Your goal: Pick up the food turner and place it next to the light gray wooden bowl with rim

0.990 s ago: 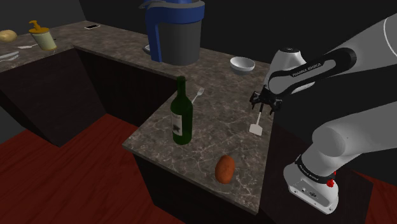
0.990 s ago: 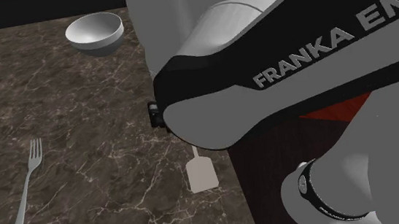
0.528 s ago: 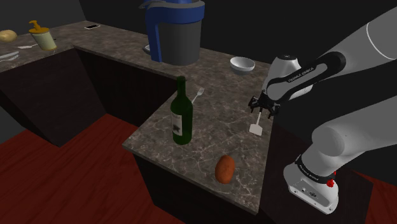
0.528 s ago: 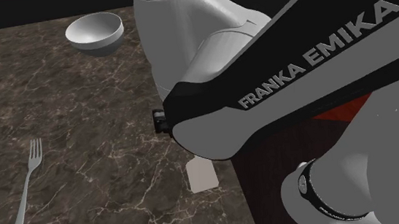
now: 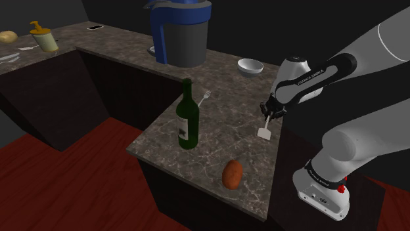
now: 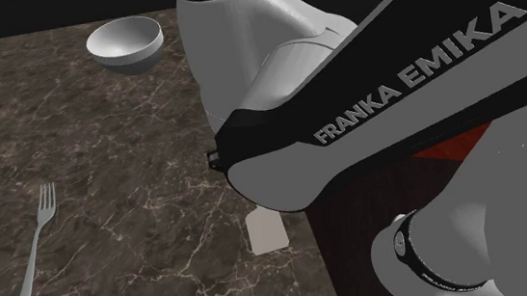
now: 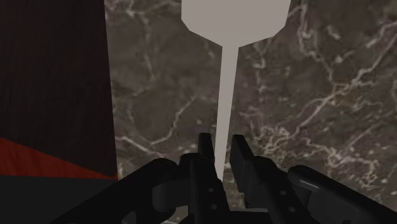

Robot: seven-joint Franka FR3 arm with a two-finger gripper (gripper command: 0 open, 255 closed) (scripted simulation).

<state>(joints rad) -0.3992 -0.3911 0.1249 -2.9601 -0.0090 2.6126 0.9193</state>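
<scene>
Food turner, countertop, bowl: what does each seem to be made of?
The food turner is a flat, uniform pale grey with no grain or shine, so its material cannot be told. The countertop is dark brown with pale branching veins, like marble or similar stone. The bowl is smooth light grey-white with no wood grain showing; perhaps ceramic or painted.

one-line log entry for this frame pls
phase: grasp | gripper: closing around pale grey flat food turner, at handle | turner: lying on dark marbled counter | light grey bowl: apart from turner
</scene>
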